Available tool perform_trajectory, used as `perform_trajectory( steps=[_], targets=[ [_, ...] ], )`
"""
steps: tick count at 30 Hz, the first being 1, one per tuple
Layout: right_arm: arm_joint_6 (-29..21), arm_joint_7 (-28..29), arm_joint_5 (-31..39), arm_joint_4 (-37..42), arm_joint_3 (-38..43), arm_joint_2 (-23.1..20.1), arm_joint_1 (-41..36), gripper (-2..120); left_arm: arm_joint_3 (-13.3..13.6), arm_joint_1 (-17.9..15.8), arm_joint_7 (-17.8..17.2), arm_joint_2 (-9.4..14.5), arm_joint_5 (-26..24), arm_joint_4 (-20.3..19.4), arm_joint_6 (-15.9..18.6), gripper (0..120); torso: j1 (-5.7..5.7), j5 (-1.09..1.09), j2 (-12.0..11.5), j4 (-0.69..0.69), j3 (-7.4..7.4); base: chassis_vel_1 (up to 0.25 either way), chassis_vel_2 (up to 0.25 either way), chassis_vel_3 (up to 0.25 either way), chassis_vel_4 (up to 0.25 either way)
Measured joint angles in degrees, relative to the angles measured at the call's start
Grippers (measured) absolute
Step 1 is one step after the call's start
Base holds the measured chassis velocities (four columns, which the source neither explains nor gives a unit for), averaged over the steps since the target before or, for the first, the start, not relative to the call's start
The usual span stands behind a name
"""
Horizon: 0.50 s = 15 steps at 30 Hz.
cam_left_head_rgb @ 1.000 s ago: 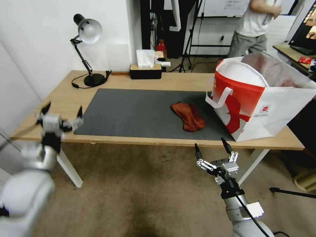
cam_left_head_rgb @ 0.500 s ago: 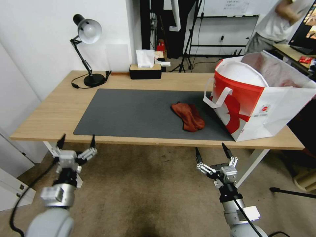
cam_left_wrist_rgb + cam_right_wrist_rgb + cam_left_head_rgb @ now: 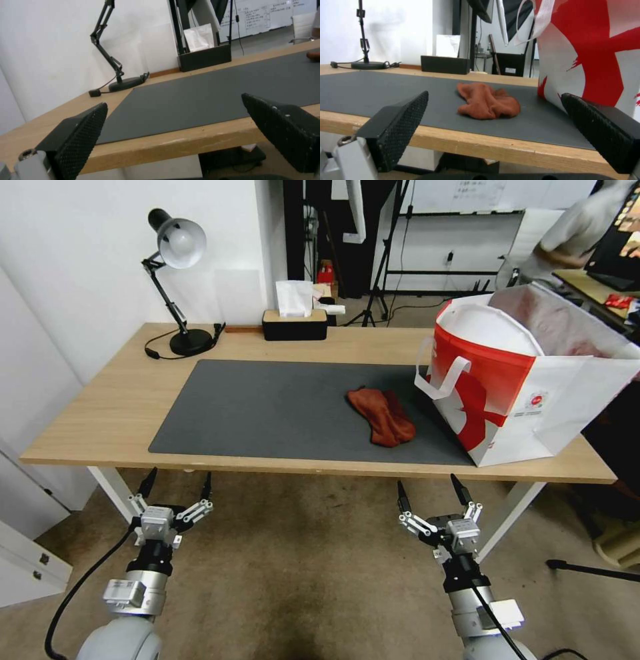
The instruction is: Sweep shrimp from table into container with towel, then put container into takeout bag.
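Takeout bag (image 3: 527, 380) stood open at right end of table (image 3: 100, 407), red-and-white front with red figure, small round red logo on white side, writing too small to read. White rounded shape showed inside bag. Towel (image 3: 382, 415) lay crumpled on grey mat (image 3: 267, 407), just left of bag. Black tissue box (image 3: 295, 324) behind mat held white tissue. Left gripper (image 3: 175, 488) and right gripper (image 3: 432, 492) hung below table's front edge, both spread wide, holding nothing.

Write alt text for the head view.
A rust-red towel lies on the grey mat of a wooden table, beside an open red-and-white takeout bag. Both grippers, left and right, hang open below the table's near edge.
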Motion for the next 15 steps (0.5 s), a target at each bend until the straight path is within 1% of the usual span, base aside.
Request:
perform_trajectory(
  steps=[7, 15],
  targets=[
    [-0.1, 0.1, 0.0, 0.1, 0.0, -0.1, -0.1, 100, -0.2, -0.1, 0.2, 0.3, -0.1, -0.1, 0.0, 100, 0.00, 0.00, 0.0, 0.00, 0.00, 0.000, 0.000, 0.000, 0.000],
    [-0.1, 0.0, -0.1, -0.1, 0.0, 0.1, -0.5, 100, -0.3, 0.2, 0.2, -0.1, -0.1, -0.4, 0.0, 100, 0.00, 0.00, 0.0, 0.00, 0.00, 0.000, 0.000, 0.000, 0.000]
  ],
)
